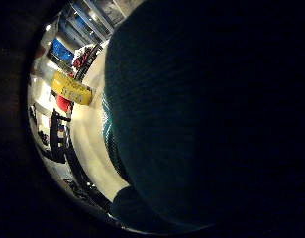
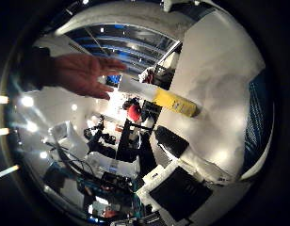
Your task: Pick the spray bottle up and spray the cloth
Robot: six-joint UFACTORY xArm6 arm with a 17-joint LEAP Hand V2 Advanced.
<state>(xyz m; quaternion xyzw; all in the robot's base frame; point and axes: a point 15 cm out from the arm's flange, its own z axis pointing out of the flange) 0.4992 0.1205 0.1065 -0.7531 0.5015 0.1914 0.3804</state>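
Note:
In the right thumb side palm view a spray bottle (image 2: 162, 98) with a yellow body and a white end rests on the white table (image 2: 216, 75). A person's hand (image 2: 84, 72) is raised nearer the camera and only appears beside its white end. The bottle's yellow body also shows in the right little finger side palm view (image 1: 71, 89). A dark teal cloth (image 1: 192, 109) fills much of that view, close to the palm. My hand (image 2: 187, 169) shows as white and black fingers, relaxed, away from the bottle and holding nothing.
A red object (image 2: 134, 113) sits just beside the bottle, off the table's edge. Black and white equipment (image 2: 107, 141) and ceiling lights lie in the room beyond the table.

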